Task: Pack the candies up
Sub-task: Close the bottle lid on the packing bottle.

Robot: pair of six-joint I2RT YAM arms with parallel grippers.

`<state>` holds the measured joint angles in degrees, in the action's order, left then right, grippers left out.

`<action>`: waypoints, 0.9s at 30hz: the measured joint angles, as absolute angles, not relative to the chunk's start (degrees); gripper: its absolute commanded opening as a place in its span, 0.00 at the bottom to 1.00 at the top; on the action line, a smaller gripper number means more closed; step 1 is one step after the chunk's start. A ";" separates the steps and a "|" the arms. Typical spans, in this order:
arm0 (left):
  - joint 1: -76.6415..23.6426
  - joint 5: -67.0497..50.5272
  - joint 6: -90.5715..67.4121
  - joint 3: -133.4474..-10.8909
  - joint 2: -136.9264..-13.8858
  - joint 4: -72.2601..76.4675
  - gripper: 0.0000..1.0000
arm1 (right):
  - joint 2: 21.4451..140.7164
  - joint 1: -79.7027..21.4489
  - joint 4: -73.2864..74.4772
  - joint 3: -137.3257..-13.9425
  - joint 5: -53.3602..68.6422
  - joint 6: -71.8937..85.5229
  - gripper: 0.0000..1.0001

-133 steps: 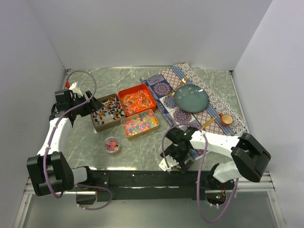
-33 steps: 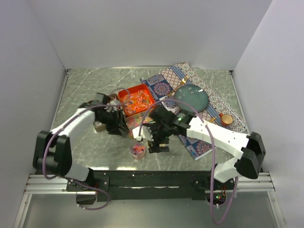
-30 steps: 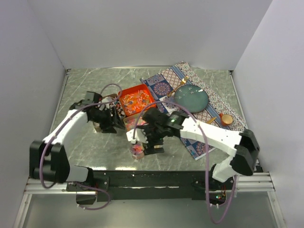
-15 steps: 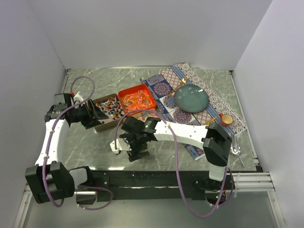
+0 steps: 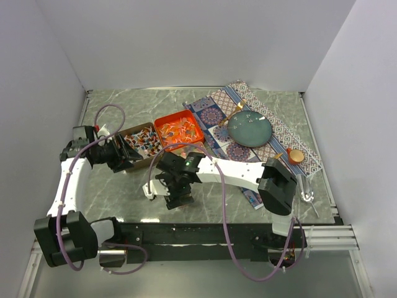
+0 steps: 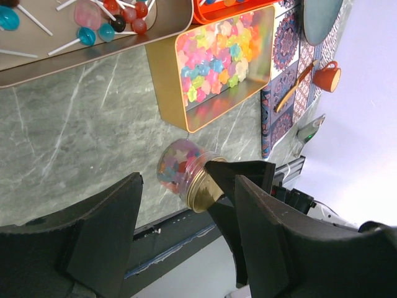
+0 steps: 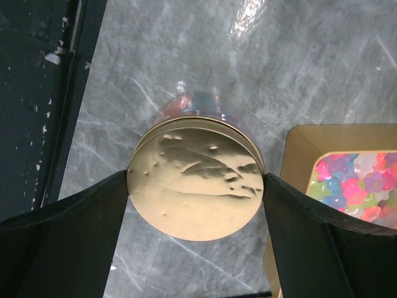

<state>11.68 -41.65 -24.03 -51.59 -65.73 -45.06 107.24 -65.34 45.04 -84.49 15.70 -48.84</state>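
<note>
Plain white walls [image 5: 198,37] are closing in a grey-green marbled counter [image 5: 124,105] on its left, far and right sides. A black rail [image 5: 186,234] is running along the near edge. Soft, even light is falling across the stone, glinting faintly on its polished surface.

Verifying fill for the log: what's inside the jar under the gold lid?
Left wrist view: pink, yellow and blue star-shaped candies show through the jar wall. The gold lid covers the mouth, with the right fingers against its rim, so the topmost layer is hidden.
</note>
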 measured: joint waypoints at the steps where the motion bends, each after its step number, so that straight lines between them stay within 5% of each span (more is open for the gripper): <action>1: 11.66 -41.76 -24.01 -51.59 -65.78 -45.06 0.66 | 107.24 -65.32 45.25 -84.49 15.73 -48.82 0.80; 21: 11.66 -42.24 -23.70 -51.55 -65.87 -44.82 0.66 | 113.10 -62.37 52.47 -91.94 19.16 -48.88 0.84; 26: 11.66 -42.26 -23.68 -51.55 -65.87 -44.82 0.66 | 112.95 -62.37 51.68 -91.29 19.18 -48.77 0.89; 27: 11.66 -42.28 -23.68 -51.55 -65.87 -44.82 0.66 | 112.57 -62.37 51.03 -90.67 19.20 -48.56 1.00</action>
